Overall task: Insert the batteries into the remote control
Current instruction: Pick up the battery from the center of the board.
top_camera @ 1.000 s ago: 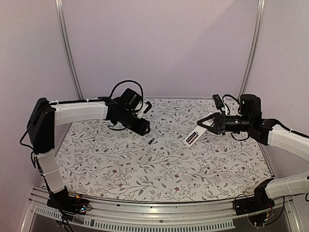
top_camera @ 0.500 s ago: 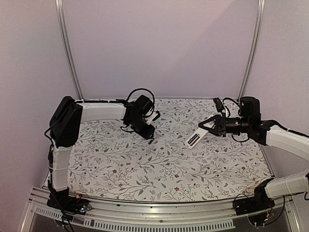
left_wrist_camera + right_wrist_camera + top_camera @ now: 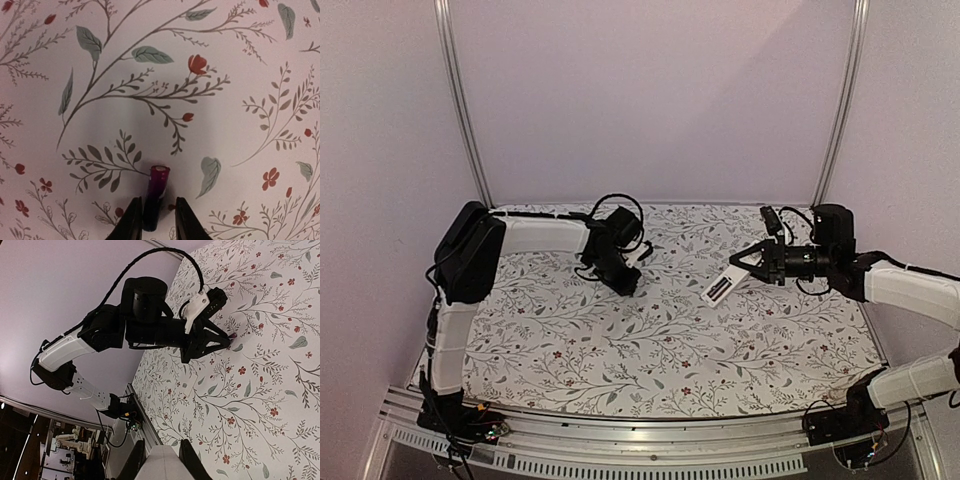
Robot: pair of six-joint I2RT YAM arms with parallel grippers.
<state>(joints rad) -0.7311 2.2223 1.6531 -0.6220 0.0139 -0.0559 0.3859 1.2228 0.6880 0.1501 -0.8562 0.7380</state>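
One battery (image 3: 159, 181), a small dark cylinder with a purplish end, lies on the floral cloth. My left gripper (image 3: 157, 200) is down over it, one finger on each side. The left finger touches it and a thin gap shows at the right finger. From above, that gripper (image 3: 629, 284) sits left of the table's middle and hides the battery. The remote control (image 3: 717, 288), a slim white bar with dark markings, hangs tilted above the cloth with my right gripper (image 3: 744, 264) shut on its far end. In the right wrist view its white body (image 3: 162, 465) fills the space between the fingers.
A floral cloth (image 3: 650, 350) covers the table. A metal rail (image 3: 650, 440) runs along the near edge, and two slanted uprights (image 3: 460, 100) stand at the back corners. The left arm (image 3: 145, 315) shows in the right wrist view.
My left arm has swung right and come down over the battery, and its jaws have narrowed around it. The right arm has barely moved and still holds the remote.
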